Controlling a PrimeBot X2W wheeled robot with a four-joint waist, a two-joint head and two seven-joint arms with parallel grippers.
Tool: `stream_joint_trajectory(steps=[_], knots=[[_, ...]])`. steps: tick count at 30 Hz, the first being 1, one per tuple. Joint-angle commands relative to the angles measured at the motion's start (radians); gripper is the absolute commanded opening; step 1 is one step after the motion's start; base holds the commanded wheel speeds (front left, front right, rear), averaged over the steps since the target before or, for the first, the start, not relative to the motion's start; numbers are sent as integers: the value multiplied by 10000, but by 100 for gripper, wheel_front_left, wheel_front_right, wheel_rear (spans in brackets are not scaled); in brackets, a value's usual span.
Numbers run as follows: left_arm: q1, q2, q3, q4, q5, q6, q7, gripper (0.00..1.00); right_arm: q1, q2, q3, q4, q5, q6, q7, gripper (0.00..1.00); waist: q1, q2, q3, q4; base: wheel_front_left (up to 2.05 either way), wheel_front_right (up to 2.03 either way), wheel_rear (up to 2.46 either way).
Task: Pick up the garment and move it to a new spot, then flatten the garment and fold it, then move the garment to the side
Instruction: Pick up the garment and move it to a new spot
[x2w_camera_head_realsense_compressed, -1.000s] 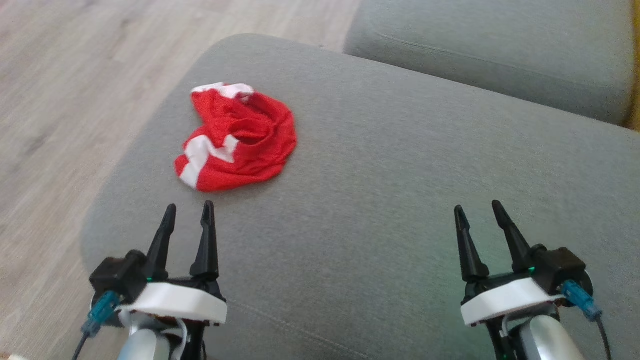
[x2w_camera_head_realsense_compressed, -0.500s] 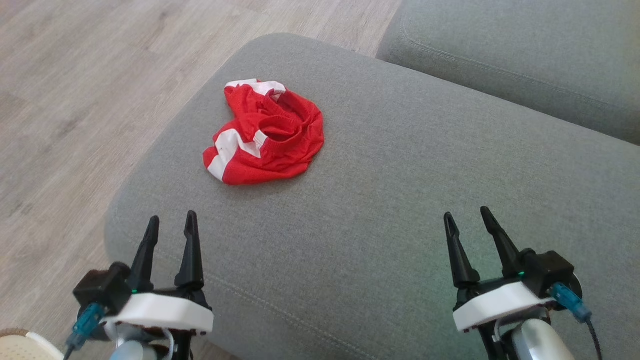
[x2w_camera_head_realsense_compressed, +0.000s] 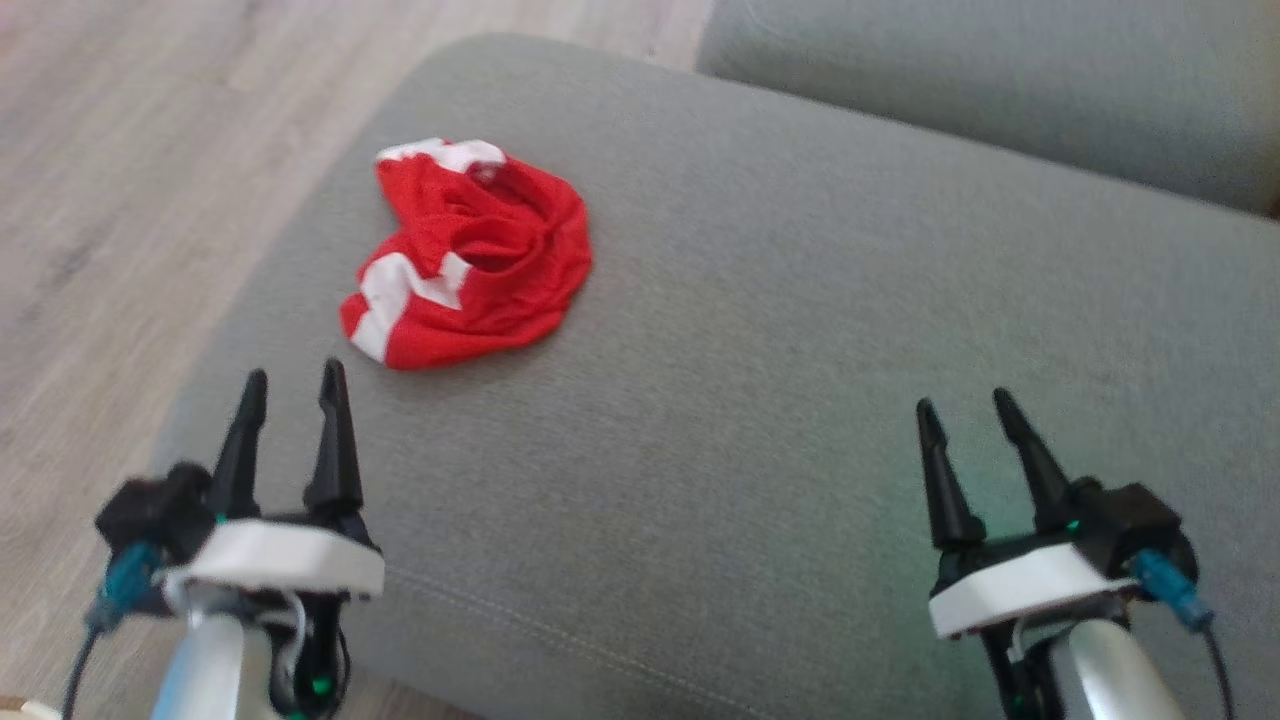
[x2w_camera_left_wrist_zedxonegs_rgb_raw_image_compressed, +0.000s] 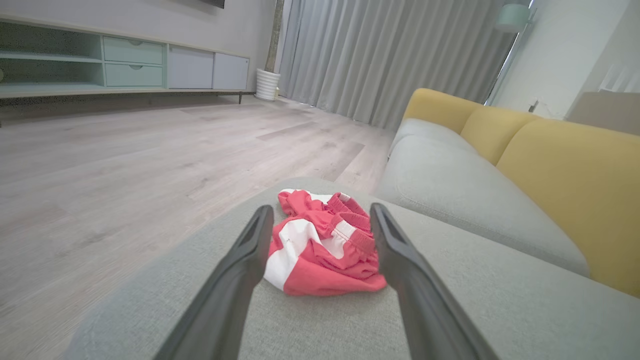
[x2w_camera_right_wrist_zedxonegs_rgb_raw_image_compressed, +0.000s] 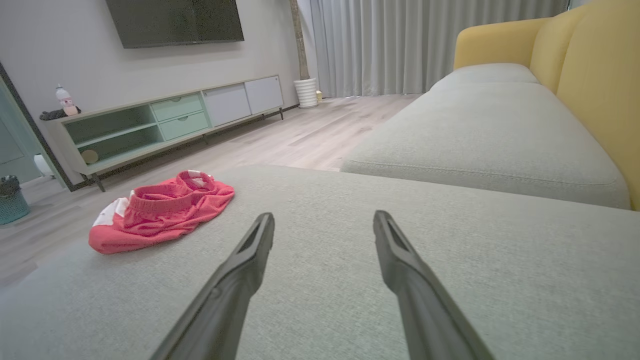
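Nearer now, my left tool (x2w_camera_head_realsense_compressed: 294, 372) faces the shorts (x2w_camera_head_realsense_compressed: 470, 255) on the sofa (x2w_camera_head_realsense_compressed: 750, 350); it and my right tool (x2w_camera_head_realsense_compressed: 964, 400) are released, so every step remains.

My head camera has swung, so the whole picture has slid back to the left since half a second ago. Beyond that, my left gripper (x2w_camera_head_realsense_compressed: 293, 372) has moved forward and outward to the left. Its tips now sit about level with the near edge of the garment (x2w_camera_head_realsense_compressed: 480, 270).
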Motion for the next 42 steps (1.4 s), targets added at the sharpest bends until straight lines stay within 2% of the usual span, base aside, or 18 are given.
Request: stream_joint_trajectory(steps=[1,7,14,20,28,31,32,33,34,40,42], knots=[[-595,191,371,-205,55,-45,-122,100,-499,-24,152,-378,-83,35,5,100,0,0,334,-316,0,0,0],[-2232,840,50,1492,-51,-410,630,100,-839,-24,-545,-1088,-601,35,406,100,0,0,1128,-989,0,0,0],[-4321,1560,-664,2903,-175,-631,1474,100,-1194,-174,-1083,-2078,-913,35,944,100,0,0,2075,-1605,0,0,0],[-5733,1911,-1253,4180,-103,-663,2500,100,-1458,-447,-1168,-2695,-935,35,1275,100,0,0,2701,-1952,0,0,0],[-6925,2316,-1612,5908,338,-530,3000,100,-1767,-654,-1051,-3147,-891,35,1508,100,0,0,3118,-2336,0,0,0],[-7254,2452,-1890,6802,563,-491,3504,100,-1825,-666,-1061,-3221,-890,35,1544,100,0,0,3185,-2432,0,0,0],[-7299,2458,-1966,7008,573,-508,3704,75,-1834,-657,-1063,-3221,-888,35,1542,100,0,0,3190,-2451,0,0,0],[-7346,2449,-1988,7192,529,-522,3870,42,-1841,-647,-1060,-3214,-886,35,1535,100,0,0,3190,-2467,0,0,0],[-7386,2442,-2014,7343,485,-538,3998,0,-1846,-632,-1057,-3202,-883,35,1524,100,0,0,3185,-2483,0,0,0],[-7529,2485,-2135,7524,364,-601,3604,0,-1858,-526,-1057,-3012,-847,35,1392,100,0,0,3021,-2569,0,0,0],[-7562,2472,-2141,7401,281,-619,3145,0,-1844,-476,-1062,-2883,-820,35,1295,100,0,0,2858,-2614,0,0,0]])
